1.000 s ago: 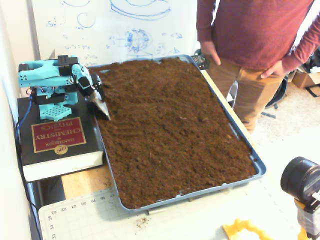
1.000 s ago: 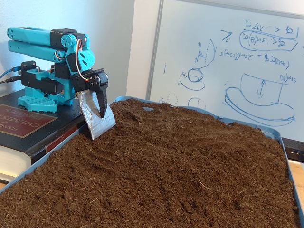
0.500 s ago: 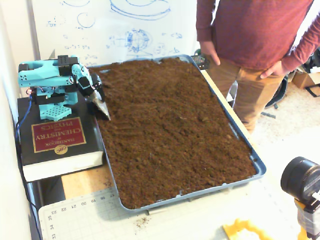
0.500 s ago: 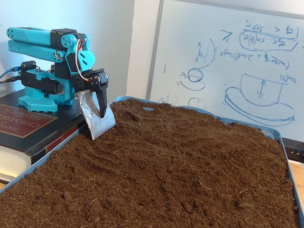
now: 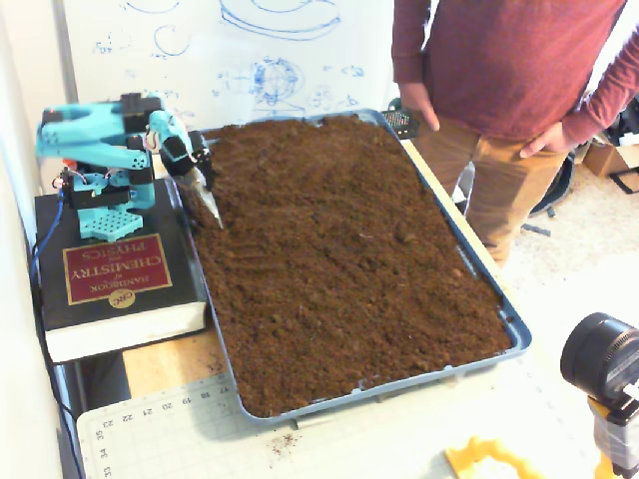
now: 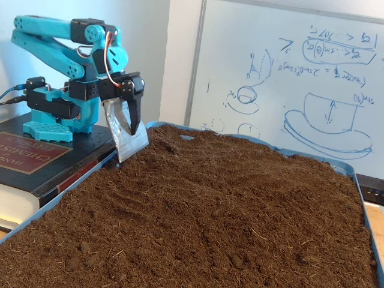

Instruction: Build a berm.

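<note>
A blue tray [image 5: 519,334] [image 6: 66,191] holds loose dark-brown soil [image 5: 339,249] [image 6: 228,216]. The surface is roughly even with faint furrows, and no berm stands out as a distinct ridge in either fixed view. The teal arm [image 5: 95,130] [image 6: 54,45] stands at the tray's left edge. Its gripper [image 5: 207,200] [image 6: 132,144] carries a silver metal scoop blade [image 6: 123,135] pointing down. The black finger [image 6: 135,111] lies against the blade. The blade's tip hangs just over the soil near the tray's far left corner.
The arm's base sits on a thick black book [image 5: 110,274] [image 6: 24,159] left of the tray. A person in a red shirt [image 5: 509,60] stands at the tray's right side. A whiteboard [image 6: 288,78] stands behind, and a camera [image 5: 604,364] and cutting mat [image 5: 170,429] lie in front.
The arm has lifted: the scoop has risen from the soil at the tray's left edge and shifted a little toward the far end. The soil looks unchanged.
</note>
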You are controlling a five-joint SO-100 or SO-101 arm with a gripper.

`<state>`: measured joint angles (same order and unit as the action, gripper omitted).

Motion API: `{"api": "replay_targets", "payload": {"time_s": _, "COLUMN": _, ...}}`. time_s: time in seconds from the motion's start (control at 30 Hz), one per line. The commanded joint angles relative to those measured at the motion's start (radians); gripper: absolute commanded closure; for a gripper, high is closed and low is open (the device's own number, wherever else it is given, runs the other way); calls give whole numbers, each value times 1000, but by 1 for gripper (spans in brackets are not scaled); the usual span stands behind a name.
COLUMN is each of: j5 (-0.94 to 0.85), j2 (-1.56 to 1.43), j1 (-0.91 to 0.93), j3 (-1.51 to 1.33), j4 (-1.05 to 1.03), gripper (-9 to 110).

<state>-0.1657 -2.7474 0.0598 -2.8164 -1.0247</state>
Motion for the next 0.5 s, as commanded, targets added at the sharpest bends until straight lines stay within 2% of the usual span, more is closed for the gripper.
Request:
{"api": "replay_targets", "payload": {"time_s": 0.0, "j5": 2, "j2": 183, "j1": -17, "j3": 213, "j4": 17, "gripper": 101}}
{"api": "replay_targets", "payload": {"time_s": 0.23, "j5": 2, "j2": 560, "j1": -83, "j3": 520, "j4": 5, "gripper": 101}}
{"api": "replay_targets", "payload": {"time_s": 0.47, "j5": 0, "j2": 908, "j1": -132, "j3": 591, "j4": 20, "gripper": 101}}
